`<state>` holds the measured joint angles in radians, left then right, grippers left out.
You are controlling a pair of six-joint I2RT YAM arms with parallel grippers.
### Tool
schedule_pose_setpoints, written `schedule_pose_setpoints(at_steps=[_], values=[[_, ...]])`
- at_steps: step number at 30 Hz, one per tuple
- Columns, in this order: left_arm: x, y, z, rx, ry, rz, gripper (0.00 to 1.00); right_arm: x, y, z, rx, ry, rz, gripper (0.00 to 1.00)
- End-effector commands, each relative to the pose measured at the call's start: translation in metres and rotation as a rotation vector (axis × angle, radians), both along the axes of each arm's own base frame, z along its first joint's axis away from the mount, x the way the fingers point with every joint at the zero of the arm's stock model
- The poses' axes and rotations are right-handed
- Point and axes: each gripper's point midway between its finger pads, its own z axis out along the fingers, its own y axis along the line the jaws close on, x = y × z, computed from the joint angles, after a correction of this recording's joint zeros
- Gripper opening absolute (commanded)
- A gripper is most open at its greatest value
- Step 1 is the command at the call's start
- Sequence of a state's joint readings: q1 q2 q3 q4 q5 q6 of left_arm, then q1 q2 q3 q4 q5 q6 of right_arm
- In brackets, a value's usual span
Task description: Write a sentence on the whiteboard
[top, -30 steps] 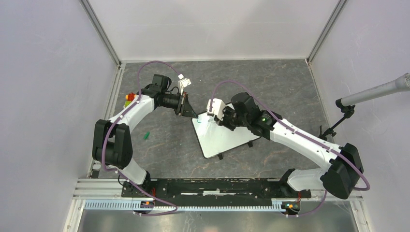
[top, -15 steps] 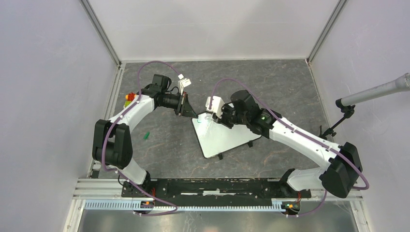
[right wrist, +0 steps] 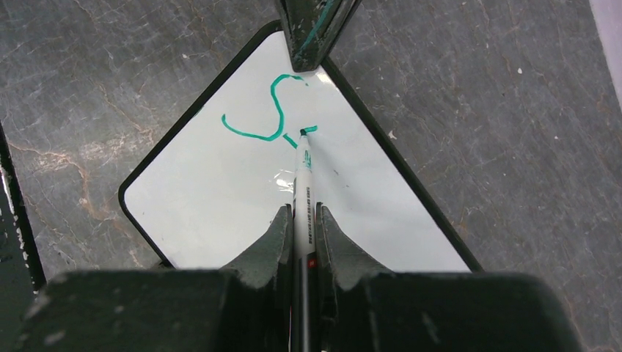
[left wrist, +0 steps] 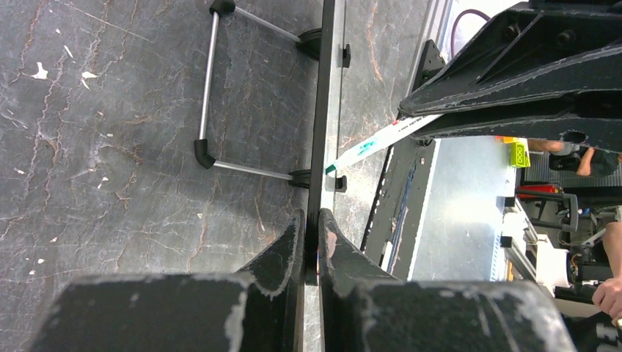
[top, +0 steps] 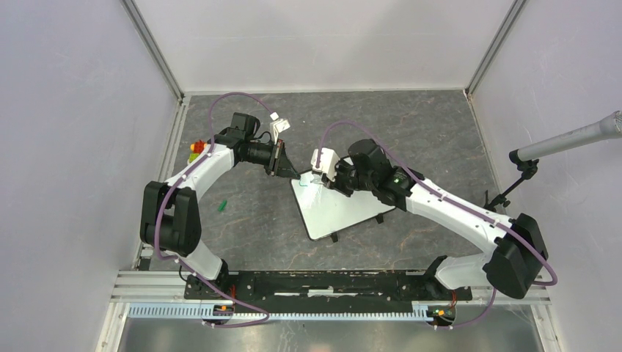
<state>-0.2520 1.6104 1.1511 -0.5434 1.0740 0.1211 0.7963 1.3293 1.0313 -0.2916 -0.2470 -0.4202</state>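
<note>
Clenching the whiteboard [top: 336, 213] by its far corner with the left gripper [left wrist: 311, 220]: both fingers [left wrist: 282, 249] pressed flat against the thin black frame, seen edge-on from the left wrist as a dark strip running straight away from the jaws. Pinching a marker [right wrist: 303, 194] in the right gripper [right wrist: 301, 214], closed tight around the white barrel, reaching in over the whiteboard's far right edge. Touching the marker tip to the white surface just beside the held corner, at the end of a short green dash.

Showing only the start of the sentence [right wrist: 273, 110]: one large S-like curve plus that dash, both crowded near the held corner. Bare white over the rest of the whiteboard, out to its near corner and both side edges.

Held up skewed over the dark stone-patterned table [top: 249, 235], one corner pointing away from the arm bases, small black feet poking out past the near edges. Carrying a wire stand [left wrist: 207, 81] on the whiteboard's back side.

Open table on every side of the whiteboard. A small green piece [top: 221, 206] well apart to its left, coloured blocks [top: 196, 149] farther left by the wall, a microphone [top: 572, 138] on a stand well apart to its right.
</note>
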Motion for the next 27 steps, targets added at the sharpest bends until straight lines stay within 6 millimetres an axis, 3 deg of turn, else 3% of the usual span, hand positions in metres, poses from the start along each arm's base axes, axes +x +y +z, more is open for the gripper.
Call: schedule_pose_setpoints(at_steps=[1, 9, 15, 21, 27], values=[[0.01, -0.001, 0.001, 0.008, -0.072, -0.01, 0.03, -0.002, -0.007, -0.007, -0.004, 0.0, -0.015, 0.0], [0.01, -0.001, 0.001, 0.009, -0.071, -0.01, 0.02, -0.015, -0.015, -0.022, -0.022, 0.036, -0.003, 0.0], [0.01, -0.001, 0.001, 0.008, -0.07, -0.011, 0.02, -0.015, -0.019, -0.021, -0.031, 0.02, -0.01, 0.0], [0.009, -0.001, 0.0, 0.009, -0.068, -0.011, 0.03, -0.003, -0.024, -0.008, -0.041, -0.027, -0.057, 0.0], [0.008, -0.001, -0.001, 0.009, -0.067, -0.013, 0.03, -0.006, -0.02, 0.014, 0.009, -0.05, -0.041, 0.0]])
